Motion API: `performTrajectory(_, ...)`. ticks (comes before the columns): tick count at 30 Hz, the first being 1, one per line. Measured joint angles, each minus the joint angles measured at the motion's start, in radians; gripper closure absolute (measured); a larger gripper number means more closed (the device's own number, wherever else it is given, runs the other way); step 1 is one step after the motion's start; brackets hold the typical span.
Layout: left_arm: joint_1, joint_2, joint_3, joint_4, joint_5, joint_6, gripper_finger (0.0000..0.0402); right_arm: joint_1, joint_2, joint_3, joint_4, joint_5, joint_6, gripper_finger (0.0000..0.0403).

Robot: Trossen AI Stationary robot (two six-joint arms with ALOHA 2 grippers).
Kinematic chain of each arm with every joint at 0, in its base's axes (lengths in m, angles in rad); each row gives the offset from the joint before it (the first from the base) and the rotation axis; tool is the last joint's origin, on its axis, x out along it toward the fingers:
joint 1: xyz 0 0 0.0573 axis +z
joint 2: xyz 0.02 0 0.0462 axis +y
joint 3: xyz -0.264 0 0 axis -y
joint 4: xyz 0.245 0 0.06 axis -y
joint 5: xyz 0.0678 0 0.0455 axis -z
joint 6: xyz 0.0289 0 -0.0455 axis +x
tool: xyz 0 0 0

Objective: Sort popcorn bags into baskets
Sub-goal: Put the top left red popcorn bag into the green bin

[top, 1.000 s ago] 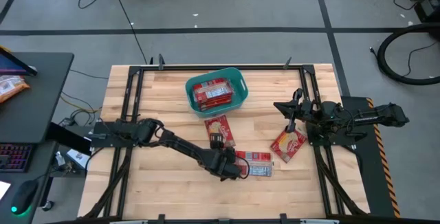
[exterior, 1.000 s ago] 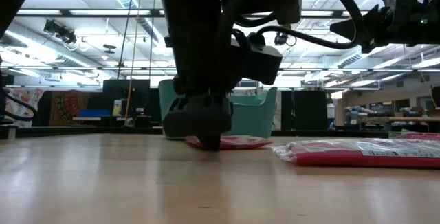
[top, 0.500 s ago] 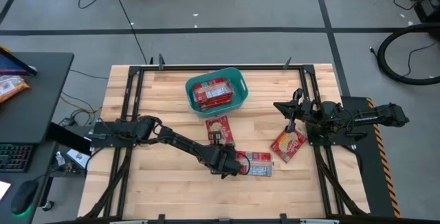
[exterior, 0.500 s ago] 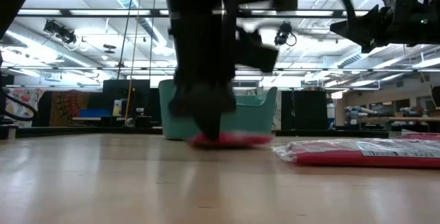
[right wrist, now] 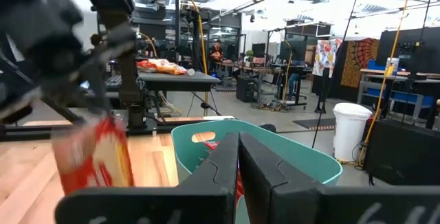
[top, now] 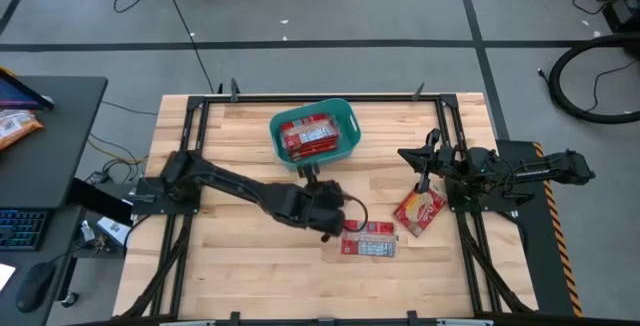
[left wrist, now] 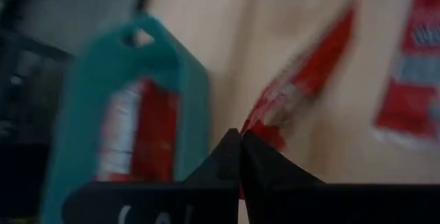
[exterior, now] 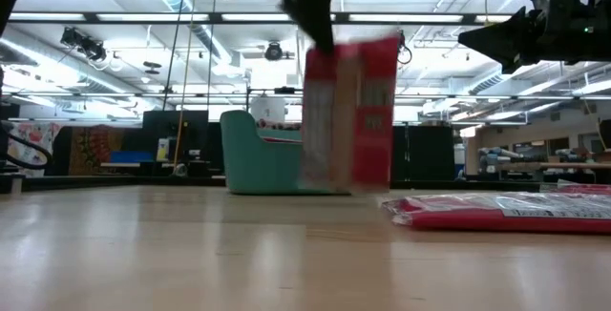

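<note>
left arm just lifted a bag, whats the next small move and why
Probably carry it over the teal-blue plastic tub. The left end effector is shut on a flat red popcorn packet, which hangs clear of the wooden table, short of the tub. The right end effector waits, shut, at the table's right side.

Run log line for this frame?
left tool: shut on popcorn bag, lifted | basket: holds bags | right tool: shut, idle above a bag | two bags on table
</note>
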Motion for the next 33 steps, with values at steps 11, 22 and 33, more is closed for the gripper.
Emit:
performTrajectory(11, 0.121, -0.075, 0.002, 0.083, -0.127, 0.303, 0.0398, 0.000, 0.000, 0.000, 0.000, 0.000, 0.000, 0.0383)
performTrajectory(22, 0.295, -0.097, 0.002, 0.228, -0.127, 0.809, 0.0399, 0.000, 0.000, 0.000, -0.001, 0.000, 0.000, 0.0383)
performTrajectory(33, 0.500, -0.138, 0.001, 0.363, 0.302, 1.239, 0.0399, 0.000, 0.001, 0.000, 0.002, -0.001, 0.000, 0.0383)
